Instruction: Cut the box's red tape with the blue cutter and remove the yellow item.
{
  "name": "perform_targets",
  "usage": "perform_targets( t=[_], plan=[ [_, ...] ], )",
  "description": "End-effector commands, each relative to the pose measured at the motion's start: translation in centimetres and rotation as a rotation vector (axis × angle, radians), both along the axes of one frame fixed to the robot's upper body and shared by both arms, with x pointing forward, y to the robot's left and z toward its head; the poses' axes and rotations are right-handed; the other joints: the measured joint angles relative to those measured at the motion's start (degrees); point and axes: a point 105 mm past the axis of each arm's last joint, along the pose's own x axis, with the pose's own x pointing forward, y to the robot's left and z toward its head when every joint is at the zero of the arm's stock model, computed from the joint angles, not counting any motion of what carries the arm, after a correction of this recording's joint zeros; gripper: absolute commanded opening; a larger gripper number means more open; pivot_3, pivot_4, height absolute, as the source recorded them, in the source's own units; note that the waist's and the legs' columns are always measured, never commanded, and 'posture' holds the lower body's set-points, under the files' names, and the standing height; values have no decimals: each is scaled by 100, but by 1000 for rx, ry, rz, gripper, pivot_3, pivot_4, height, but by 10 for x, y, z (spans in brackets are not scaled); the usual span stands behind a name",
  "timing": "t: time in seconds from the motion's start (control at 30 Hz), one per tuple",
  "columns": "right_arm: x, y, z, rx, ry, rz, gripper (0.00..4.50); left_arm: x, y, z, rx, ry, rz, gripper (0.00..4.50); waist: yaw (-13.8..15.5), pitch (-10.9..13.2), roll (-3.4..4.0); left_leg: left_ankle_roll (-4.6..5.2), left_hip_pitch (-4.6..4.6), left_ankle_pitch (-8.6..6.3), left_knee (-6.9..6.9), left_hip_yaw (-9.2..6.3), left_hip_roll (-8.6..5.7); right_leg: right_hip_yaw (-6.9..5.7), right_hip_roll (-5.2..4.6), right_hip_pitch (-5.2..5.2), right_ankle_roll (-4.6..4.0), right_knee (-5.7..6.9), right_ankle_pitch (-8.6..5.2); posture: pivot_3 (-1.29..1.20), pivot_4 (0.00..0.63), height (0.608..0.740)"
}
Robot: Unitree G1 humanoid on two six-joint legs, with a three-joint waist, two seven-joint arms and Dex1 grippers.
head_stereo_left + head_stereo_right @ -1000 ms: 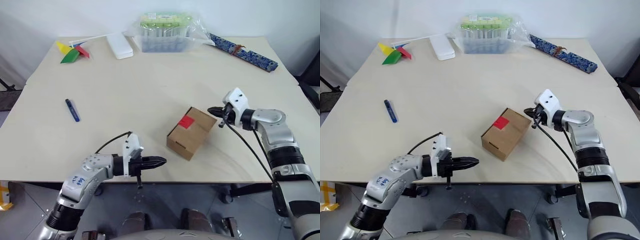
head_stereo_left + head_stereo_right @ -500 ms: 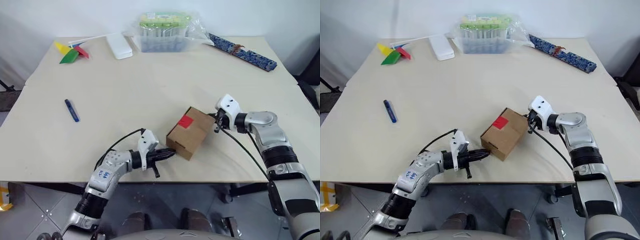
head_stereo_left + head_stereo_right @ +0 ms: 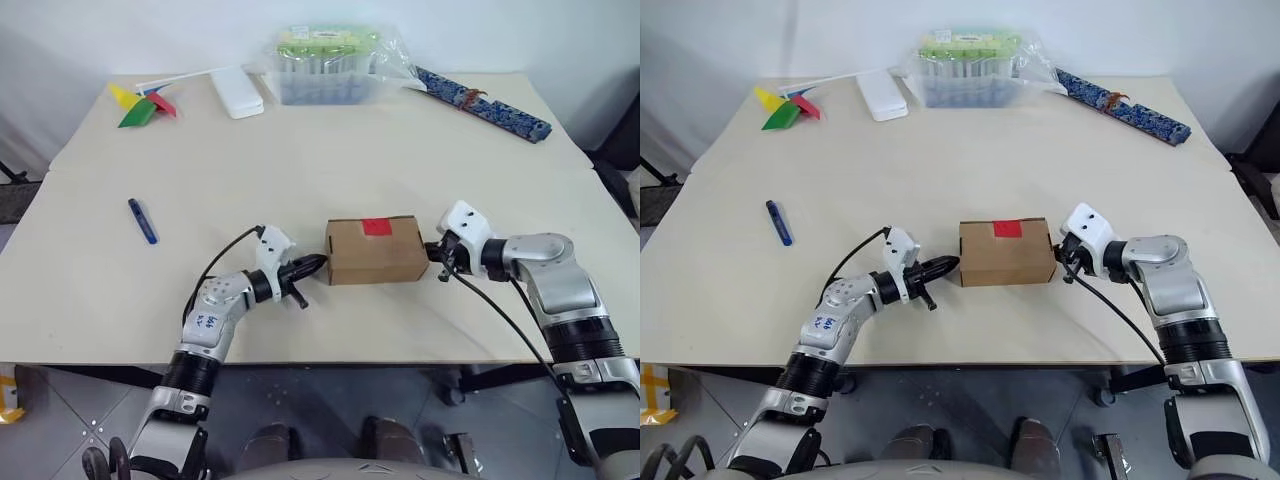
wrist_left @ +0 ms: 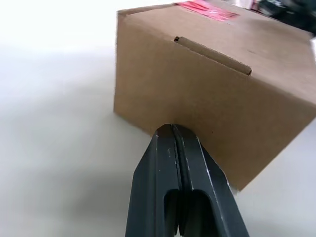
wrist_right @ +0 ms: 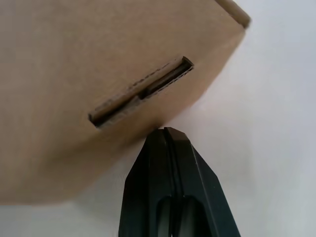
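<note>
- left eye view, nearest: the left end effector [image 3: 318, 263], black fingers pressed together with nothing between them, has its tip at the left end of the small brown cardboard box [image 3: 375, 252]; the left wrist view shows the fingers [image 4: 173, 163] meeting that end face low down.
- the right end effector [image 3: 432, 250], also closed tight and empty, sits at the box's right end; the right wrist view shows its tip [image 5: 165, 148] just below a slotted tab in the cardboard.
- the box lies on the pale beige table [image 3: 300, 170] between the two end effectors, long side across the view, lid flaps down.
- the small bright red tape square [image 3: 377, 226] sits on the box top at the far edge, uncut.
- farther left, the slim dark-blue pen-like cutter [image 3: 143, 220] lies alone on the table, well apart from the box and both arms.
- at the far edge: a paper pinwheel with yellow, green and red blades [image 3: 142, 103], a flat white rectangular case [image 3: 238, 92], a clear plastic tub with a green lid [image 3: 328, 62] in crinkled wrap, and a long blue patterned strip [image 3: 485, 103].
</note>
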Motion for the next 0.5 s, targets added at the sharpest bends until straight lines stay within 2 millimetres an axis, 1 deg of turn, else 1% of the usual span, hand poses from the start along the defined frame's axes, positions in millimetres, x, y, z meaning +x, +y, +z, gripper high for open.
perform_targets(
  t=[0.03,0.27,0.5],
  plan=[
    [-10,24,11,25,-38,57,0,12,-6,17,-14,-67,-10,10,24,0,0,0,-2,0,2,0,-1,-1,0,0,0,0,0,0,150,740],
    [-24,35,10,45,-35,3,0,29,-9,19,9,-76,-24,10,27,0,-1,3,-20,-2,23,-1,-4,-13,-1,-1,1,0,0,0,150,740],
    [-44,44,10,54,-21,-29,0,34,-20,12,54,-49,-101,10,23,2,-3,3,-28,-2,27,1,-4,-17,0,-5,1,1,0,0,150,740]
  ],
)
